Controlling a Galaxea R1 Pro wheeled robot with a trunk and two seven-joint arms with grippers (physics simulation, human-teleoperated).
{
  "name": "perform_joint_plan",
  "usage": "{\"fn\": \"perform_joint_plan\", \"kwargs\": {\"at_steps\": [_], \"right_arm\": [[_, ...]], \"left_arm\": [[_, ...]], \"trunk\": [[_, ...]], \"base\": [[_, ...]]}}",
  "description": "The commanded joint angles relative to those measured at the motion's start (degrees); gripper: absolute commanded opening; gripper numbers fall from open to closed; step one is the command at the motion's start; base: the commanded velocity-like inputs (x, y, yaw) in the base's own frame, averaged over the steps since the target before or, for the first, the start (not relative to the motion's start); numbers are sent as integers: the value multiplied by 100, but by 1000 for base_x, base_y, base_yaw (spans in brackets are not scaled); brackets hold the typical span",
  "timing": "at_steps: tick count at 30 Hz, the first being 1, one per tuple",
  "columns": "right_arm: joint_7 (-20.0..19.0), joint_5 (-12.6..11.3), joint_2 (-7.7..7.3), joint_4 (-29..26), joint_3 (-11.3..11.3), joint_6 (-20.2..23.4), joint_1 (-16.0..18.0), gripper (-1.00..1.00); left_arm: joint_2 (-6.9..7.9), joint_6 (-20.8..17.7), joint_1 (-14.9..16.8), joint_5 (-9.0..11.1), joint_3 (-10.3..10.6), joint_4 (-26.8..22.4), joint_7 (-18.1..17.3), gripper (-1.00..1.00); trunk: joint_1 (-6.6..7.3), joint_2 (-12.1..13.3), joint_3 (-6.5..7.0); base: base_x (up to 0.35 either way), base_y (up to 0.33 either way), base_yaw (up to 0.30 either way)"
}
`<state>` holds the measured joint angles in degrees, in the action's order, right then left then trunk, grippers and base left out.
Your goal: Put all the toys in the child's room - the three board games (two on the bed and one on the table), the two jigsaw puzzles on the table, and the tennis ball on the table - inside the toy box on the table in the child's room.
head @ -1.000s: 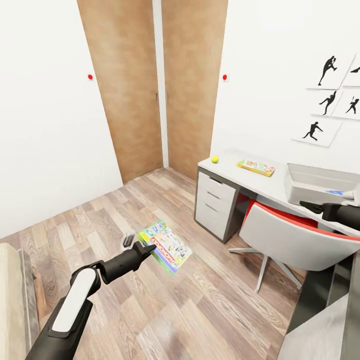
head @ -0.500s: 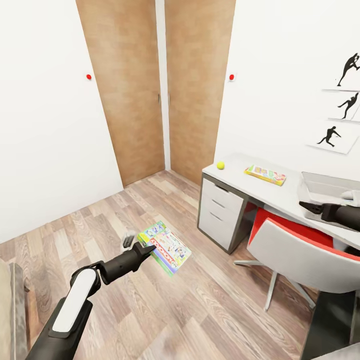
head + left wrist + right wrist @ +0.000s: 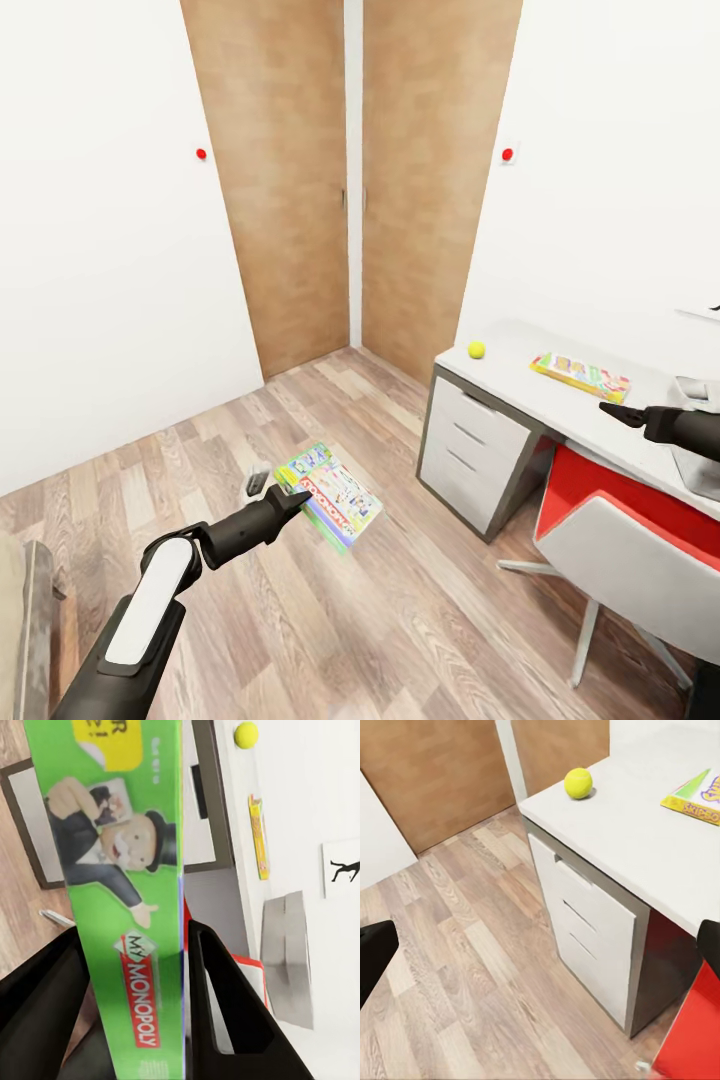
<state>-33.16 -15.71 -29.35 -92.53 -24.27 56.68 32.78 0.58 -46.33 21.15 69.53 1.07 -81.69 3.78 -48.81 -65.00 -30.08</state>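
Note:
My left gripper (image 3: pixel 292 497) is shut on the green-edged Monopoly board game (image 3: pixel 331 494), holding it out over the wooden floor; in the left wrist view its green cover (image 3: pixel 127 892) sits between the black fingers (image 3: pixel 225 1012). On the pale table (image 3: pixel 530 375) lie the tennis ball (image 3: pixel 477 349) near the corner and a yellow-orange board game (image 3: pixel 581 375) further along. My right gripper (image 3: pixel 612 411) hovers open over the table, its view looking down on the ball (image 3: pixel 578 783). The grey toy box (image 3: pixel 289 960) stands beyond the yellow game.
A red-and-grey chair (image 3: pixel 620 520) is tucked under the table beside the drawer unit (image 3: pixel 475 455). Two wooden doors (image 3: pixel 350 190) fill the far corner. A corner of the bed (image 3: pixel 20 620) is at the lower left. Open floor lies between.
The whole view has swung left, so the table, chair and wall pictures slid to the right and the toy box almost left the picture. Both arms keep their pose; the game stays gripped.

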Motion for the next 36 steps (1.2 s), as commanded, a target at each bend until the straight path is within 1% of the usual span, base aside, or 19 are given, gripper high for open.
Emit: {"fn": "perform_joint_plan", "kwargs": {"at_steps": [1, 12, 20, 25, 26, 27, 28, 29, 34, 36], "right_arm": [[-41, 24, 0, -2, -7, 28, 7, 100], [-42, 24, -31, -2, -9, 21, 7, 100], [-48, 24, -60, -2, -80, 10, 9, 100], [-49, 24, -62, -2, -89, 2, 9, 100], [-50, 24, -54, -2, -124, 1, 5, 100], [-50, 24, -47, -2, -145, 1, 3, 100], [-51, 24, -43, -2, -172, 1, 5, 100], [-51, 24, -40, -2, -179, 1, 3, 100], [-51, 23, -40, -2, -190, 1, 2, 100], [-51, 24, -42, -2, -194, 1, 1, 100]], "left_arm": [[3, -8, 4, 79, 5, -6, 40, -100], [3, -7, 3, 92, 7, -15, 32, -100], [3, -14, 3, 105, 30, -71, -36, -100], [3, -20, 7, 111, 26, -75, -47, -100], [10, -74, -39, 135, 18, -324, -63, -100], [22, -107, -120, 152, 0, -474, -70, -100], [99, -143, -249, 171, -24, -654, -174, -100], [142, -151, -285, 176, -29, -700, -290, -100], [208, -169, -352, 179, -41, -771, -681, -100], [209, -172, -356, 174, -36, -769, -708, -100]], "trunk": [[-4, -3, -6], [-4, -3, -6], [-4, -3, -6], [-4, -3, -6], [-4, -3, -6], [-4, -3, -6], [-4, -3, -6], [-4, -3, -6], [-4, -3, -6], [-4, -3, -6]], "base": [[343, -58, 7], [343, -75, -25], [343, -9, -250], [312, 200, -289], [286, 244, -288], [232, 199, -283], [95, 82, -269], [61, 52, -268], [30, 26, -275], [7, 6, -285]]}}
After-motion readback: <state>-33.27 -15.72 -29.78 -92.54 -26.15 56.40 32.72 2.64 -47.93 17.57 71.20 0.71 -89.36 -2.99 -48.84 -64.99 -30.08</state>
